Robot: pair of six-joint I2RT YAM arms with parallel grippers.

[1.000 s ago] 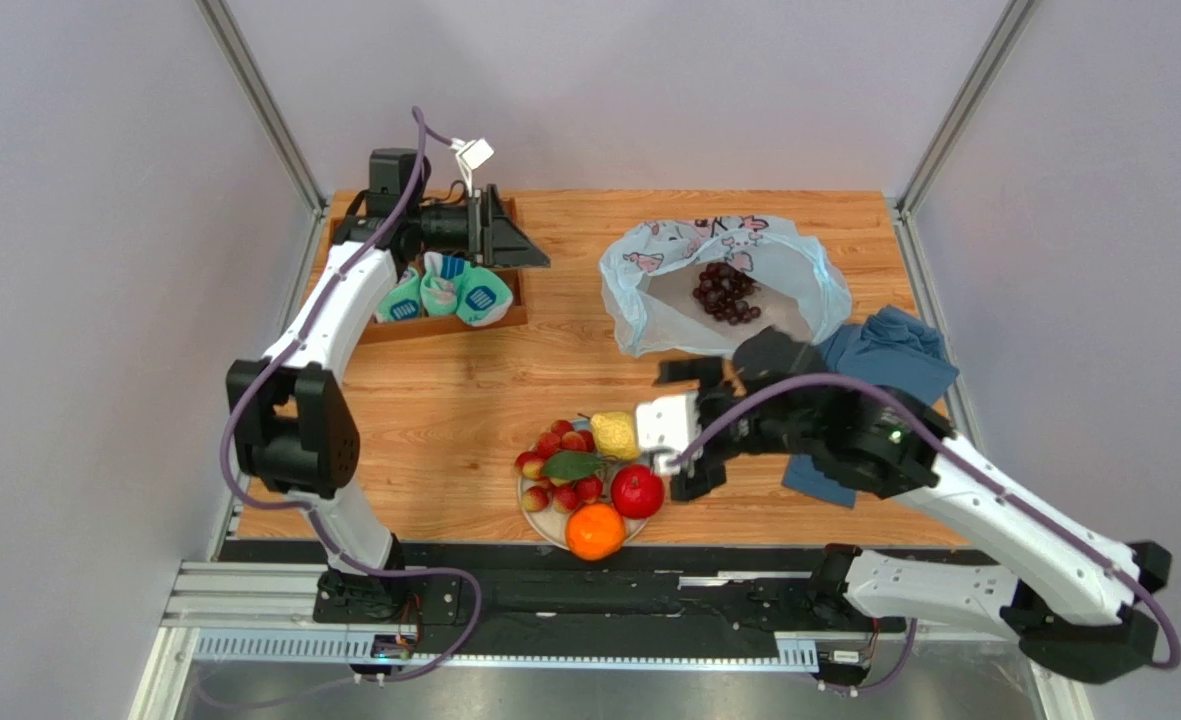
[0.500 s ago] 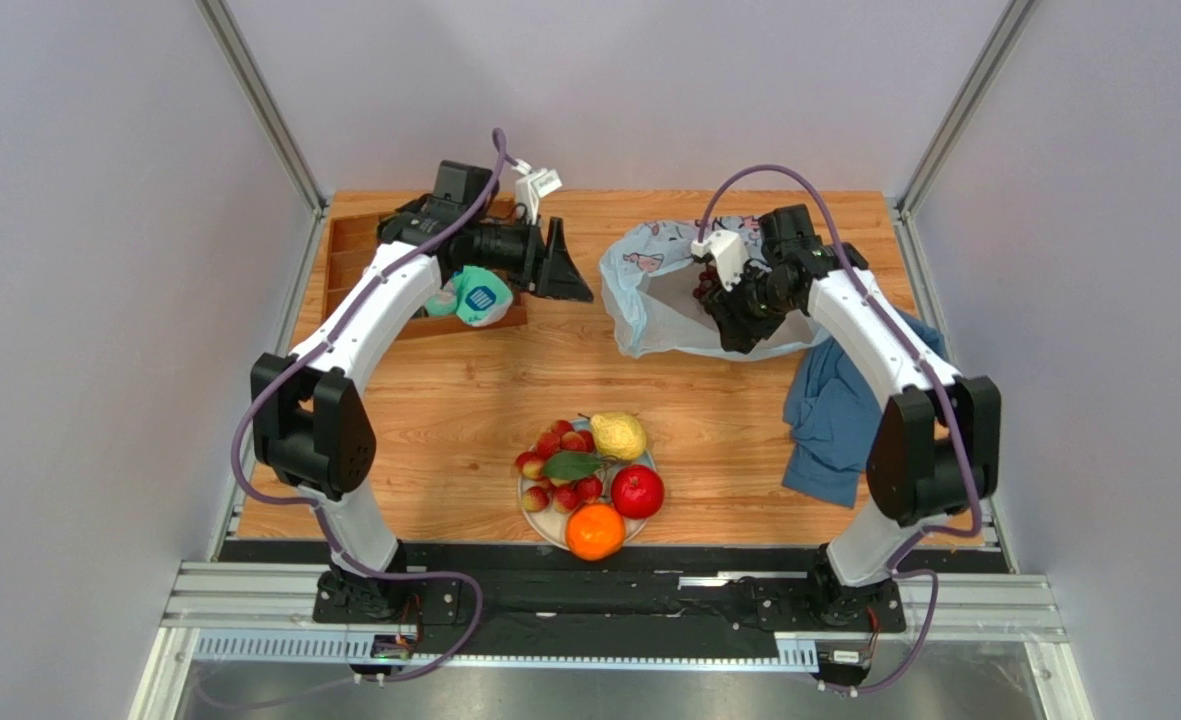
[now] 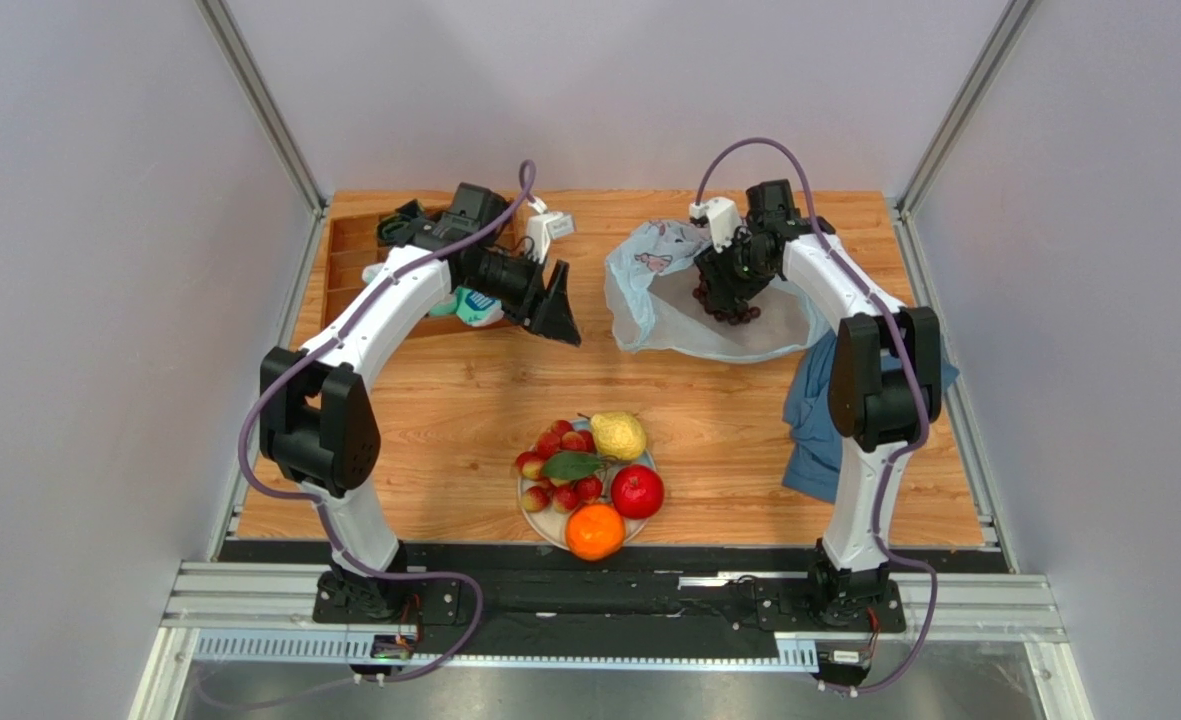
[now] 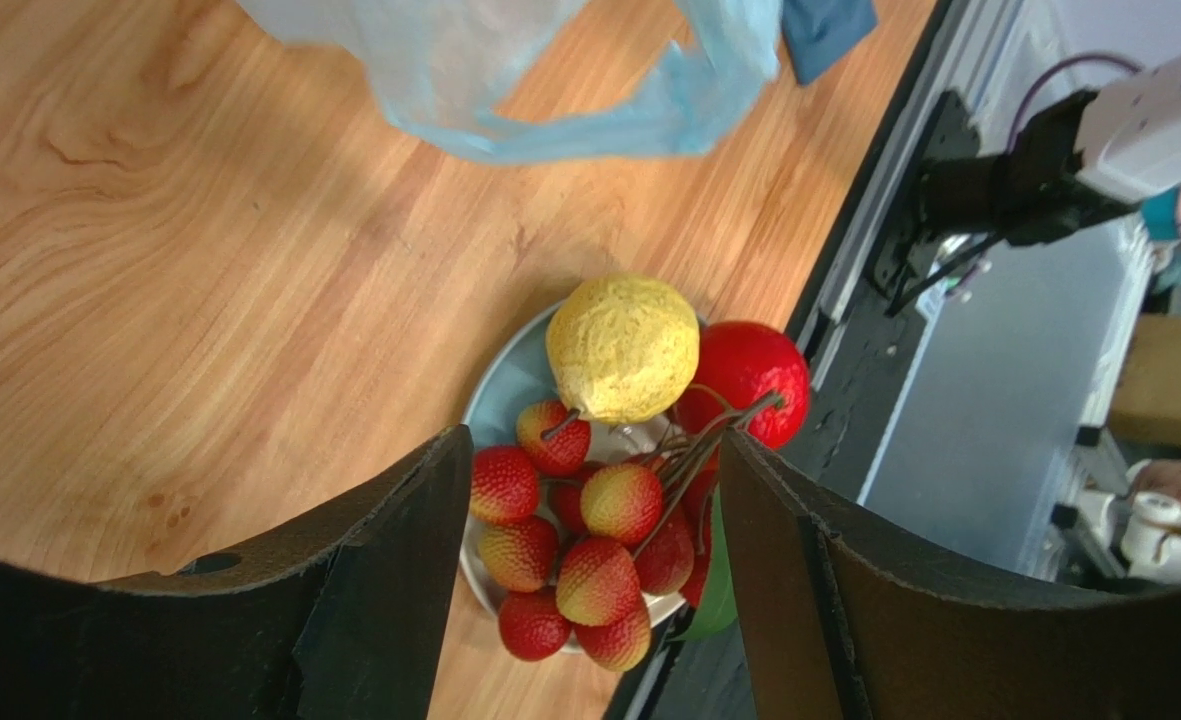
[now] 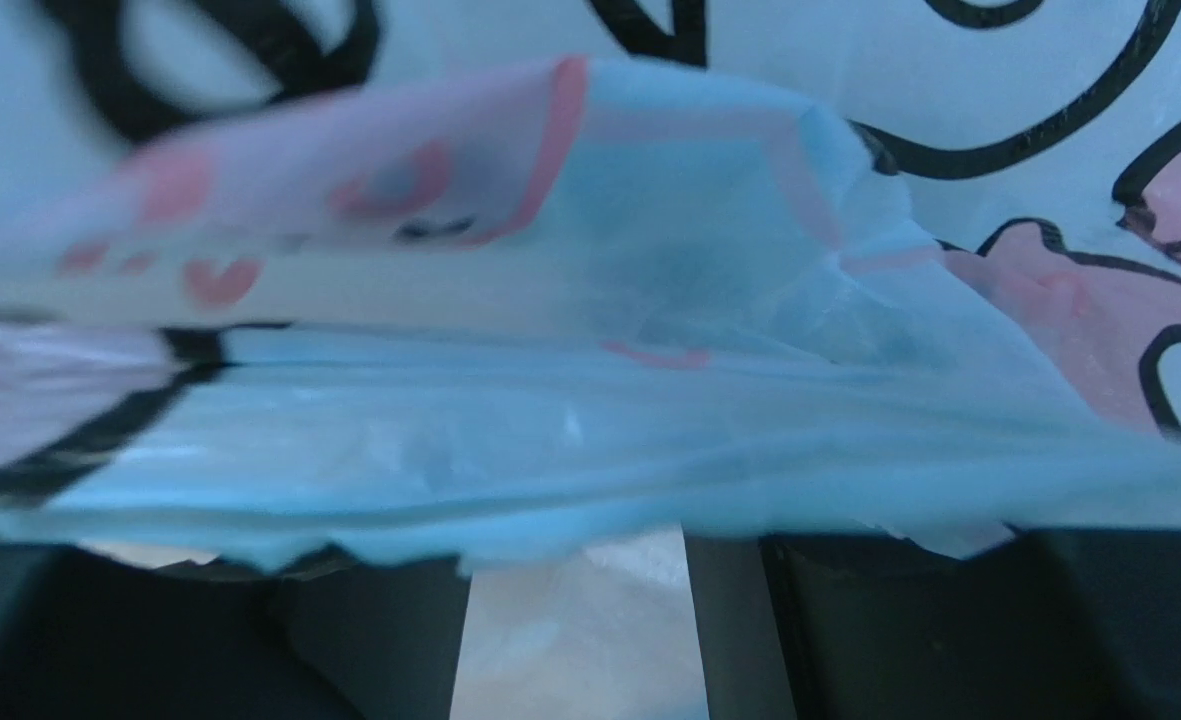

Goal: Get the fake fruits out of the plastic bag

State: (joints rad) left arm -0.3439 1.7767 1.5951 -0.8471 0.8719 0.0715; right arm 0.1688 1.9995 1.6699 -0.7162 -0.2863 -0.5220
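Observation:
The pale-blue printed plastic bag [image 3: 656, 285] lies open at the far right of the table. My right gripper [image 3: 728, 293] reaches down into it, over the dark grape bunch, which is mostly hidden beneath it. In the right wrist view bag film [image 5: 581, 375] fills the frame and the gripper [image 5: 574, 600] is open, with only pale plastic between the fingers. A plate [image 3: 539, 521] near the front holds the pear [image 3: 617, 435], apple [image 3: 637, 491], orange [image 3: 595, 531] and red-yellow cluster [image 3: 559, 465]. My left gripper [image 3: 559, 308] is open and empty, above the table left of the bag.
A wooden tray [image 3: 348, 255] at the far left holds teal-and-white socks [image 3: 476, 309]. A dark-blue cloth [image 3: 814, 420] lies at the right edge beside my right arm. In the left wrist view the plate [image 4: 499, 405] shows far below the open fingers [image 4: 401, 570].
My right arm has swung from beside the plate back to the bag and lowered its gripper into it. My left gripper has moved a little lower and toward the front of the table.

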